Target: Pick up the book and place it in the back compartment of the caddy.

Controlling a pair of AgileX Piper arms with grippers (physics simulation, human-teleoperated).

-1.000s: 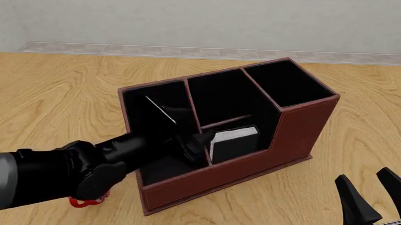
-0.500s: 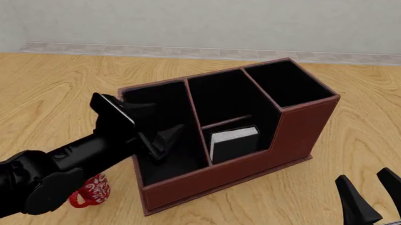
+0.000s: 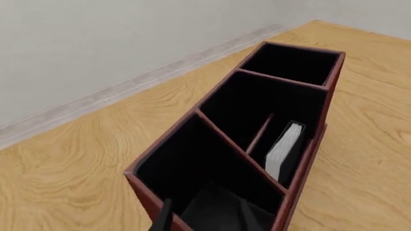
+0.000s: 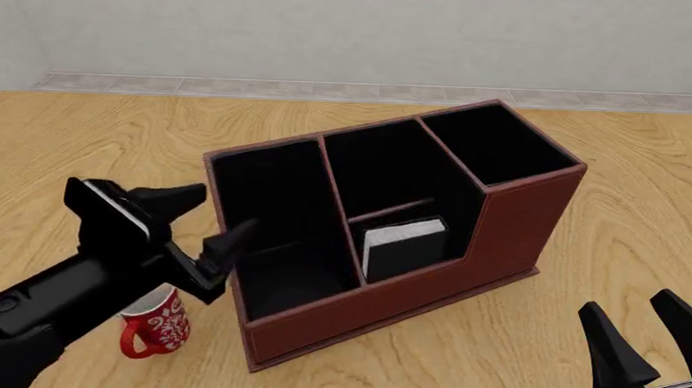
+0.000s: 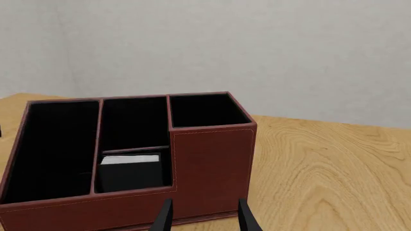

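Front view: the left gripper (image 4: 201, 219) hangs spread and empty beside the caddy (image 4: 518, 209); the book (image 4: 405, 246) stands upright beyond its tips in the front part of the middle compartment. Left wrist view: fingertips at the bottom edge. Right wrist view: the right gripper (image 5: 204, 216), spread and empty, idles short of the caddy; its tips show at the bottom
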